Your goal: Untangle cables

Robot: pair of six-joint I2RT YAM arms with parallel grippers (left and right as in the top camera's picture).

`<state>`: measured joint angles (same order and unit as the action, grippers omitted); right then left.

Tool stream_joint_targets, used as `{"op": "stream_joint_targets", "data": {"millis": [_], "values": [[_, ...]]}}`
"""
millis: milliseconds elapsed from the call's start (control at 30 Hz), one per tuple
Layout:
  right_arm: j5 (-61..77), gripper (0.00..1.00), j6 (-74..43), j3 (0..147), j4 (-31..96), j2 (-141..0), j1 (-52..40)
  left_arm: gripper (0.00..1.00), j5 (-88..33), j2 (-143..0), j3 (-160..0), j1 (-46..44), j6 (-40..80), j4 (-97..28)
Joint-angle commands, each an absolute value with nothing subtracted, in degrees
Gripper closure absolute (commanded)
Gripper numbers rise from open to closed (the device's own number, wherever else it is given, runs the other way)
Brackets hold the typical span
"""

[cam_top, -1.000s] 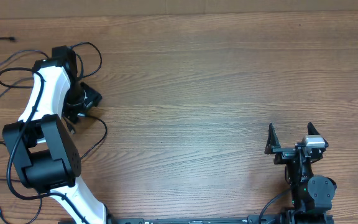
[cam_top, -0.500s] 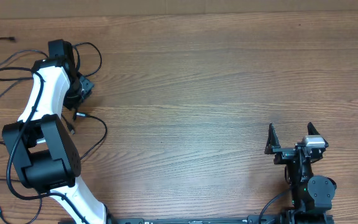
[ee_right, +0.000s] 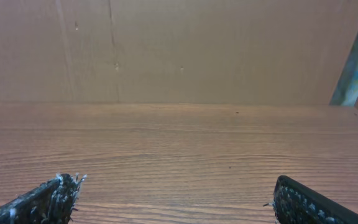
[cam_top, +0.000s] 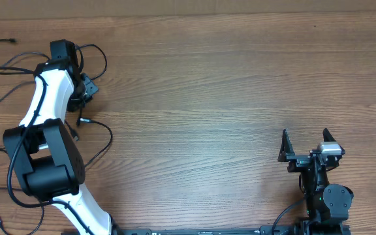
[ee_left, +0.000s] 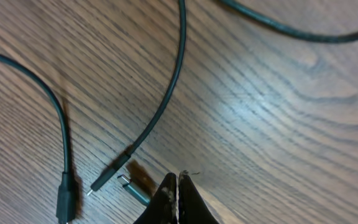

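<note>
1 plug (ee_left: 132, 188) lies beside closed left jaws; right jaws gape wide.

Table (ee_right: 179, 143): brown wood with grain running across, filling the lower half of the view.
Right gripper (ee_right: 176, 202): well above the table, jaws spread wide with bare wood between them.
Fingertips (ee_right: 48, 199): dark with rough edges, one over each near corner of the table.
Wall (ee_right: 185, 50): plain brown board rising from the table's far edge.
Seam (ee_right: 112, 50): thin vertical line in that board, above the table's far edge.
Strip (ee_right: 353, 59): greenish and slanted, above the table's far corner.
</note>
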<state>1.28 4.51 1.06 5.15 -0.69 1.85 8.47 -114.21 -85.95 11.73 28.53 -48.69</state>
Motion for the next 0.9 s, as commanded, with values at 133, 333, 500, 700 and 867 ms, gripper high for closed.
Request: {"op": "stream_joint_targets", "data": {"millis": [133,333,500,700,867], "values": [[1.34,0.0,4.34,0.47,4.82,-0.16,1.89,0.96,9.39,-117.8,-86.3,11.62,24.16,-50.11],[1.34,0.0,4.34,0.47,4.82,-0.16,1.89,0.95,9.39,-119.31,-86.3,11.62,24.16,-50.5],[1.34,0.0,4.34,0.47,4.82,-0.16,1.89,0.96,9.13,-121.47,-86.3,11.62,23.42,-50.81],[1.34,0.0,4.34,0.47,4.82,-0.16,1.89,0.96,9.19,-122.26,-86.3,11.64,20.73,-52.38],[1.34,0.0,4.34,0.47,4.82,-0.16,1.89,0.96,9.19,-122.26,-86.3,11.66,20.73,-54.17]]}}
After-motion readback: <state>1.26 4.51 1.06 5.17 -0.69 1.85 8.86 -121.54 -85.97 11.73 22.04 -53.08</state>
